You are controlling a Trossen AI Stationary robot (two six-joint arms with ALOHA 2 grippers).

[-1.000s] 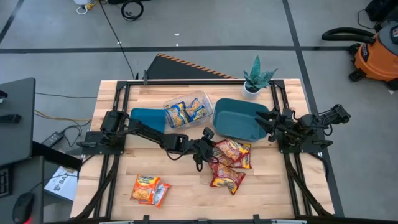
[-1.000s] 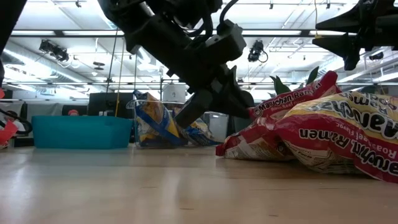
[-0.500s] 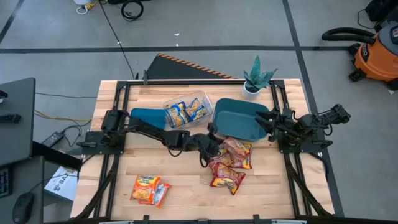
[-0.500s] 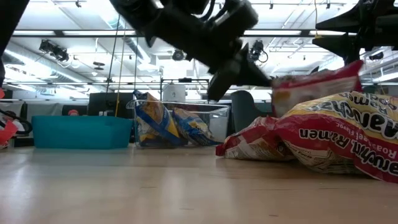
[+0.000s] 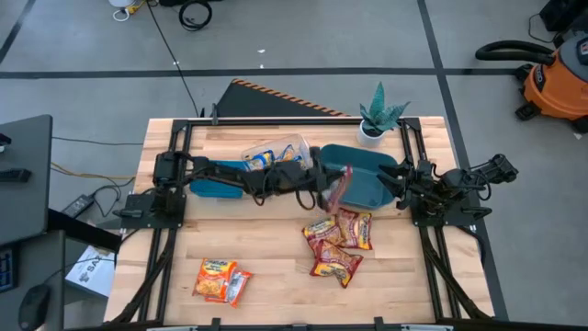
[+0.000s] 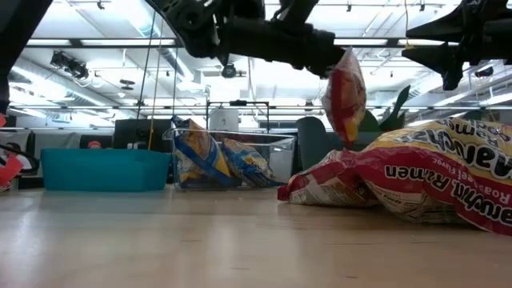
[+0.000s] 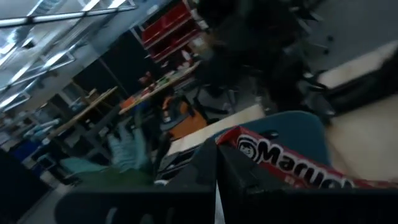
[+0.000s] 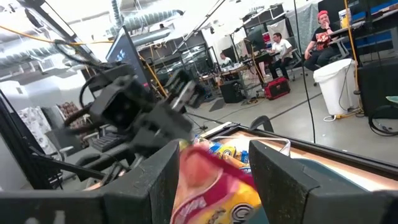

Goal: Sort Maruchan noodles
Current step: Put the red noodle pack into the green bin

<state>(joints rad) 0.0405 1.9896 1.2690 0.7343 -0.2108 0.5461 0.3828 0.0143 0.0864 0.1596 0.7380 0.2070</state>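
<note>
My left gripper (image 5: 323, 181) is shut on a red-and-yellow Maruchan packet (image 5: 338, 188), which hangs over the near left rim of the right teal bin (image 5: 358, 171). In the low view this packet (image 6: 344, 98) dangles above the red packets on the table (image 6: 416, 180). Three more red packets (image 5: 336, 241) lie flat on the wood. Two orange packets (image 5: 221, 279) lie near the front left. Blue packets sit in the clear tray (image 5: 276, 156). My right gripper (image 5: 390, 176) is open and waits over the same bin's right side. My left gripper pinches the red packet between its two fingers by its upper edge (image 6: 339, 58), reaching nearly level from the table's left. The packet hangs upright below the fingers, lifted clear of the table. In the left wrist view the packet's end (image 7: 249, 144) shows beside the shut fingers.
A second teal bin (image 5: 215, 176) lies under the left arm, left of the clear tray. A potted plant (image 5: 378, 118) stands at the far edge behind the right bin. Bare wood stretches along the near edge between the orange and red packets.
My left gripper has risen from the red pile and swung toward the far edge and the right teal bin, carrying one red packet. That packet has left the pile, is lifted clear and now hangs upright by the bin's rim. The other packets have stayed.
</note>
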